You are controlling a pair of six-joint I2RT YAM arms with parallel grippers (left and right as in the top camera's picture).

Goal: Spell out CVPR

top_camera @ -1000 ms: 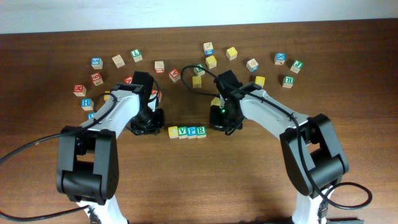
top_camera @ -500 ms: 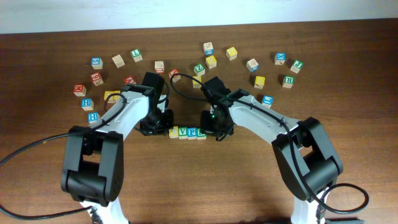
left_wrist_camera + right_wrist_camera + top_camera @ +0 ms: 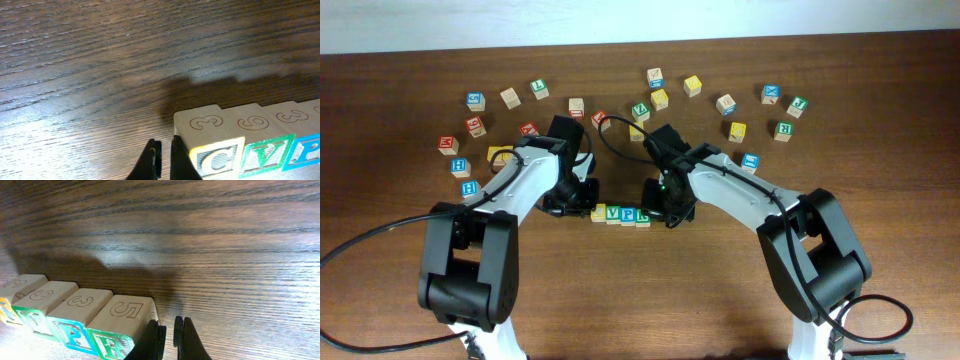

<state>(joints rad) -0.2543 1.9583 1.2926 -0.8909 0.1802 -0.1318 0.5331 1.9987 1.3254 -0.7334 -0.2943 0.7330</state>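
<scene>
Here, the row of four wooden letter blocks point(image 3: 620, 214), reading CVPR, lies mid-way across the dark wooden table point(image 3: 650, 290); left gripper point(image 3: 165, 152) just beside C, right gripper point(image 3: 169, 332) just beside R, both closed, empty.

The table point(image 3: 90, 60) is showing dark brown wood with a strong streaked grain, smooth and catching a soft satin sheen where the light is falling. The C block point(image 3: 207, 131), V block point(image 3: 262, 127), P block point(image 3: 75, 311) and R block point(image 3: 119, 319) are looking like pale bare wood, matt and smooth on the sides with shallow pressed numerals, and their top faces are carrying brighter coloured paint. The left gripper point(image 3: 164, 144) and right gripper point(image 3: 168, 325) are showing fingers of matt black, plastic-looking material.
</scene>
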